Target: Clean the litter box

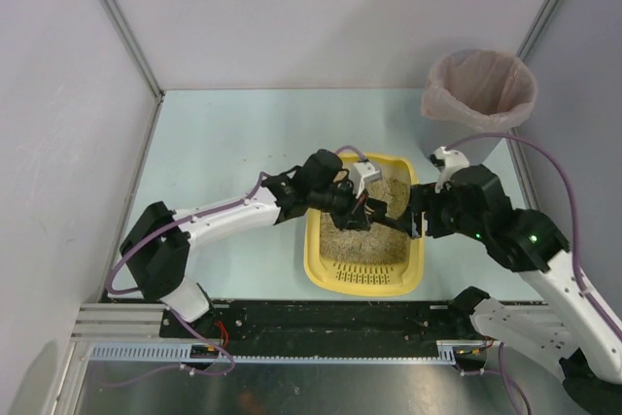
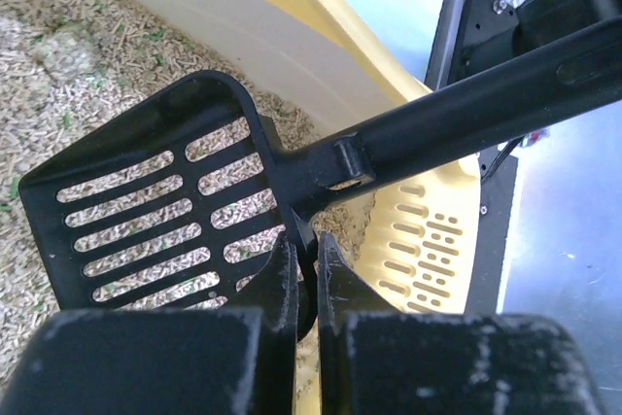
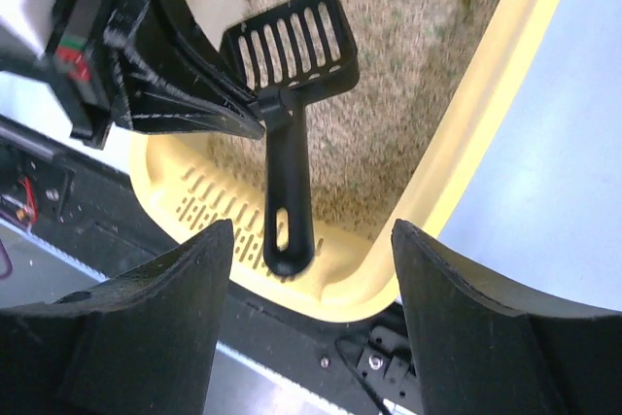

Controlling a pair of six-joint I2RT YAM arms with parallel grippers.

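- A pale table (image 1: 224, 133) is enclosed by grey walls (image 1: 58, 94).
- The yellow litter box (image 1: 314, 240) is set near its front edge, between the arms.
- A black scoop (image 2: 466, 114) is clamped over the litter by the left gripper (image 2: 306, 274).
- The right gripper (image 3: 311, 235) is held wide open.

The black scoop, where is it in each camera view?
Top external: scoop at centre, over the litter box.
Left wrist: scoop fills the middle, handle running to the upper right.
Right wrist: scoop at upper centre, handle pointing down.
Shared landmark: the box's slotted yellow rim.
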